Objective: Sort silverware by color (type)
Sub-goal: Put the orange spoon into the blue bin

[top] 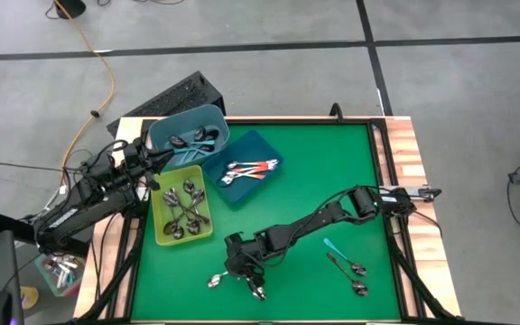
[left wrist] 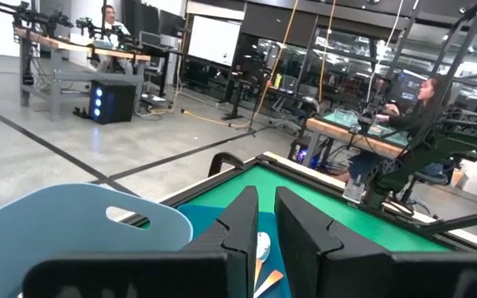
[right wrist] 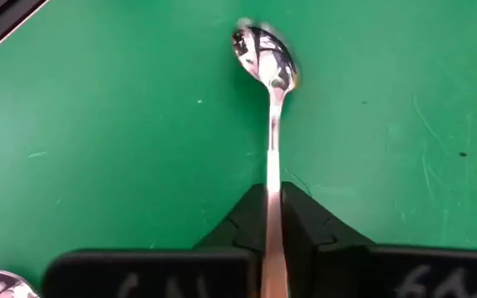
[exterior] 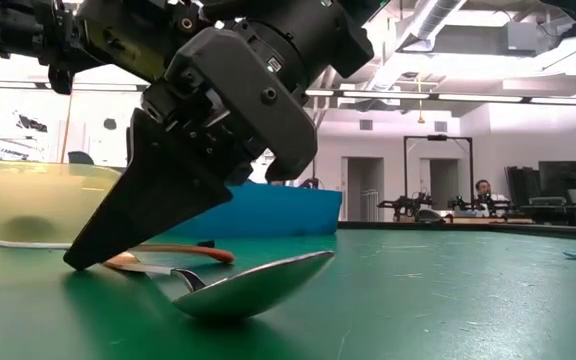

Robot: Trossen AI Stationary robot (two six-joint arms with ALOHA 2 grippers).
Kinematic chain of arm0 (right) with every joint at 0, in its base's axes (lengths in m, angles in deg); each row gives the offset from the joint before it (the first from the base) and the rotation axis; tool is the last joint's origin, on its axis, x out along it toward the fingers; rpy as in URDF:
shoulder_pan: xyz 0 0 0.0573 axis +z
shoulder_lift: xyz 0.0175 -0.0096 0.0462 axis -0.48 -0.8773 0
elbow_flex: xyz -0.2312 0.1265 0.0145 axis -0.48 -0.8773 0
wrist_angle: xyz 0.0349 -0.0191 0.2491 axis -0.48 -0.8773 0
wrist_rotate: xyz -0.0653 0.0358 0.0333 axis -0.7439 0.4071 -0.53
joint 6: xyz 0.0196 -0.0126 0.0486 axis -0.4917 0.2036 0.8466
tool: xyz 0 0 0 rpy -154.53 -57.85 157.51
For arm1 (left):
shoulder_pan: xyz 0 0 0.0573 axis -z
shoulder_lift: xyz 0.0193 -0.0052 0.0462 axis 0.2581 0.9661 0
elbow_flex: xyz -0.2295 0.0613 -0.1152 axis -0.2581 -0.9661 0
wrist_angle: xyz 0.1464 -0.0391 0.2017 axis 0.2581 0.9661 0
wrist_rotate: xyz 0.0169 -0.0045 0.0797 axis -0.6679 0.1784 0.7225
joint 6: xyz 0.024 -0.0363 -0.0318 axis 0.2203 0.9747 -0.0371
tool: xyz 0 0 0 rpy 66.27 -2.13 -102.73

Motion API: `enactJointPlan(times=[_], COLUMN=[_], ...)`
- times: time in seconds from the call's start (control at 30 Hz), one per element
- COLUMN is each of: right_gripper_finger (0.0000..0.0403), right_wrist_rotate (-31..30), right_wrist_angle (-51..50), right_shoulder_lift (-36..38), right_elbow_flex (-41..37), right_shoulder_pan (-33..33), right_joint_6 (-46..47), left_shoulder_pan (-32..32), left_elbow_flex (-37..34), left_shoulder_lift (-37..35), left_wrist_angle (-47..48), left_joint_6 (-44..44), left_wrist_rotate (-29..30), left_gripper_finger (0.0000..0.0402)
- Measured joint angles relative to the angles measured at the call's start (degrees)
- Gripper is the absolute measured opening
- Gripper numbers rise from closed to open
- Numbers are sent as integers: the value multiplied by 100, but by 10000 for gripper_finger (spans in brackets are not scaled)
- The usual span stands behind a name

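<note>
The right gripper (right wrist: 272, 223) is closed on the handle of an orange-handled spoon (right wrist: 265, 58) lying on the green mat (top: 332, 181), ready for lifting; the left gripper (left wrist: 266, 240), nearly closed and empty, waits above the bins

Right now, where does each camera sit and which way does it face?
High: overhead, straight down on the green table, both arms.
Low: table height, level; right gripper fills it.
Left wrist: over the teal bin, facing the room; left gripper shut.
Right wrist: looking down on an orange-handled spoon it pinches.
Shared: that spoon.
</note>
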Motion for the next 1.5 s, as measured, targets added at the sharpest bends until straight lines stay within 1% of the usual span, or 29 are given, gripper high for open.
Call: enactJointPlan(times=[0.1,0.17,0.47,0.63,0.7,0.77,0.83,0.9,0.97,1.03,1.2,1.3,1.37,1.4,1.5], right_gripper_finger=[24,10,6,5,5,5,5,5,5,5,6,6,6,6,6], right_wrist_rotate=[0,-21,-122,-129,-153,-202,-208,-207,-273,-329,-1160,-1660,-1846,-1902,-1940], right_wrist_angle=[-10,10,15,166,53,173,-88,3,-363,-298,-945,-1310,-1645,-1654,-1837], right_shoulder_lift=[9,11,18,75,216,341,602,762,1090,1352,2136,2469,2650,2720,2822], right_elbow_flex=[0,2,7,15,26,112,92,114,83,110,114,97,98,98,107], right_shoulder_pan=[0,2,-28,-201,-299,-401,-485,-552,-623,-709,-973,-1189,-1376,-1477,-1773], right_joint_6=[15,17,186,200,77,-7,-88,-185,-336,-555,-1010,-1145,-1182,-1193,-1289], left_shoulder_pan=[-2,-2,-2,-1,-2,-2,0,0,0,0,0,3,11,13,13], left_elbow_flex=[0,0,0,0,0,0,0,0,0,0,0,0,1,2,2], left_shoulder_lift=[0,0,0,0,0,0,0,1,2,2,2,2,2,0,0], left_wrist_angle=[0,0,0,0,3,33,40,98,138,146,138,163,173,176,200], left_joint_6=[0,0,2,4,4,5,7,7,3,0,-17,-21,-22,-24,-42], left_wrist_rotate=[0,0,-2,-2,-2,-4,-4,-4,-4,-9,-15,-10,-2,-1,-2], left_gripper_finger=[29,29,29,29,29,29,29,29,29,29,29,29,29,29,29])
